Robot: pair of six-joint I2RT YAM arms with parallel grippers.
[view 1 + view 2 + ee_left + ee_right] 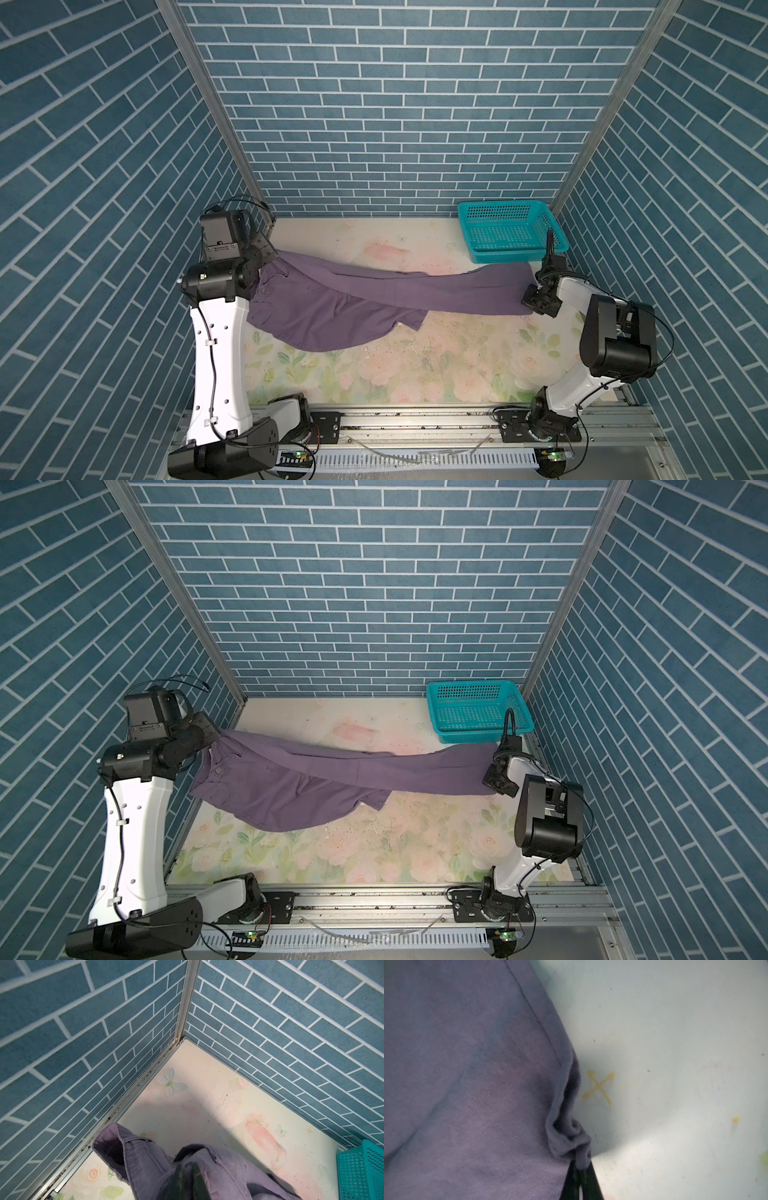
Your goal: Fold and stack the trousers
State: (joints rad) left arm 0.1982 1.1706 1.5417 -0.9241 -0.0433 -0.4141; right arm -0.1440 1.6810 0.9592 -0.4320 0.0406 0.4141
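**Both My Pincers Clenched on the Trousers**

My left pincer (pixel 188 1169) was clamped on the waistband of the trousers (pixel 353 299). In the left wrist view, purple cloth bunched around my dark fingertips and one loose flap of the band curled open beside them. That end sat toward the far left corner of the floral table (pixel 374 374), near the brick-patterned walls.

My right pincer (pixel 580 1176) was pinched tight on a small gather of hem. In the right wrist view the stitched edge ran into my fingers, with a yellow cross printed on the table just beside the cloth.

In both top views the trousers stretched nearly the whole width of the table. The waist was at my left arm, and one long leg ran across to my right pincer. That leg's far edge passed just in front of the teal basket (pixel 498 204), which stood in the far right corner. The other leg lay shorter, its hem (pixel 411 322) resting near the middle of the table. I could not tell whether the stretched leg hung clear of the surface or brushed it.
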